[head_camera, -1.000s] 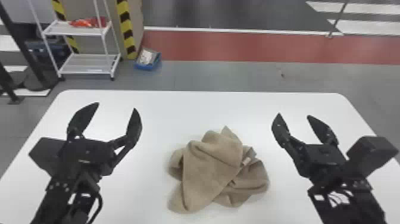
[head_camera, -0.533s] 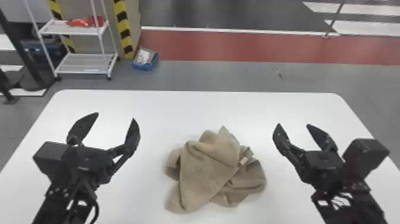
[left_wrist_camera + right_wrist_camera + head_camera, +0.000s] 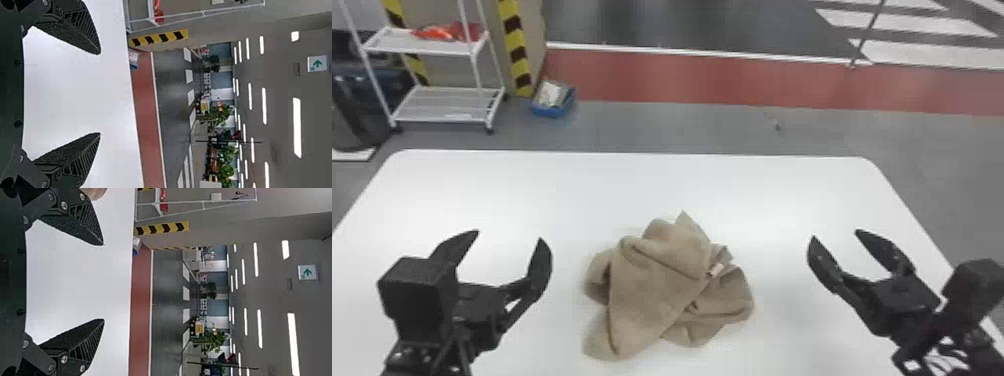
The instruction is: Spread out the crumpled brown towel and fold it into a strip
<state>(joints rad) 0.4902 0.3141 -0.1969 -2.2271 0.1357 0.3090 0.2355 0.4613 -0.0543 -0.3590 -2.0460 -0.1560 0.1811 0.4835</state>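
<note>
Left gripper [image 3: 509, 235] and right gripper [image 3: 835, 234] stand spread wide, holding nothing, one on either side of the crumpled towel [image 3: 657, 285], which lies bunched on the white table [image 3: 557, 190]. To open it well, each should come in low and pinch a loose outer corner, a single layer if possible, then lift a little and draw apart evenly; gripping the middle would likely drag the whole heap.
</note>
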